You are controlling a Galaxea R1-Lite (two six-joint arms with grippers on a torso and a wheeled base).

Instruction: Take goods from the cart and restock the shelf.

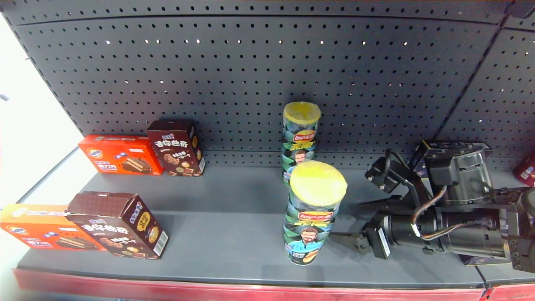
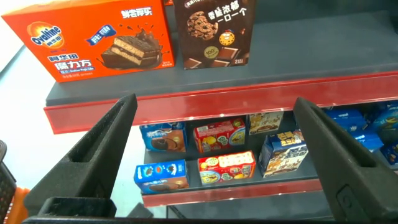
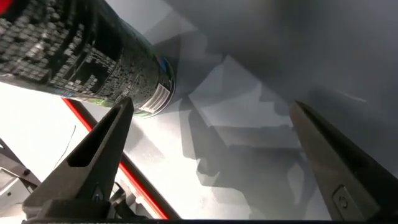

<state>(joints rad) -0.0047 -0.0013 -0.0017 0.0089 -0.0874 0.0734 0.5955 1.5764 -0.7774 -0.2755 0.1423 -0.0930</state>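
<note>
You have hard white glare far to the left of the right gripper (image 1: 349, 223) in the head view, bleaching the orange box (image 1: 39, 228) at the frame's edge. Pinpoints of light shine through the pegboard (image 1: 250, 75) behind it. The shelf (image 1: 234, 217) is unevenly lit, and straight lines bow near the corners. In the right wrist view, overlapping grey shadows lie just ahead of the gripper, with a washed-out white area beyond the can (image 3: 81, 56).

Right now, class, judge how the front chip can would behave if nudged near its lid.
The front chip can stands tall on a narrow base, so a high nudge would probably tip it. Once down, its round body would likely roll, perhaps off the shelf.
</note>
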